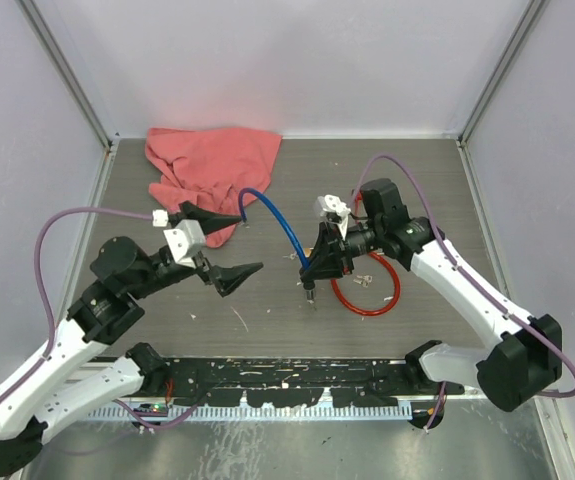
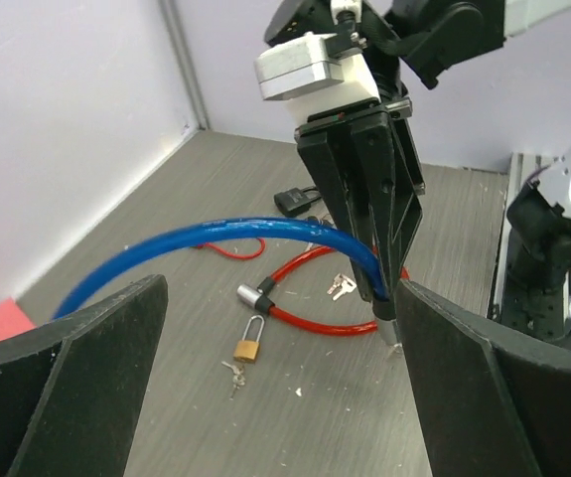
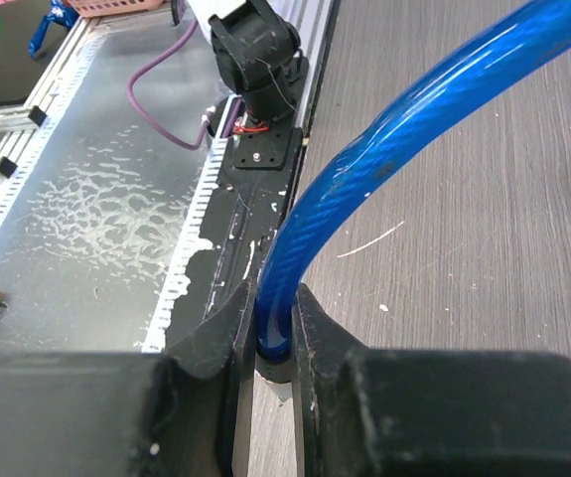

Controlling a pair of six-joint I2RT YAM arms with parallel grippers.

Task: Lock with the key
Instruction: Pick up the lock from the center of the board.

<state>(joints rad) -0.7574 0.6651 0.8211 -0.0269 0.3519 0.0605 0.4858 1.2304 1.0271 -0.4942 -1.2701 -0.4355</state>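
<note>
- Two black two-finger grippers, both mine: left gripper (image 1: 249,242), right gripper (image 1: 310,283).
- Two plastic-coated cable locks: one blue cable lock (image 2: 265,231), one red cable lock (image 2: 320,325) with a silver metal end.
- One small brass padlock (image 2: 248,343) with a silver shackle.
- One black lock body (image 2: 295,202), its details too blurred to tell.
- Two small bunches of silver metal keys: near key bunch (image 2: 231,372), far key bunch (image 2: 340,287).
- One crumpled pink-red cloth (image 1: 207,170).
</note>
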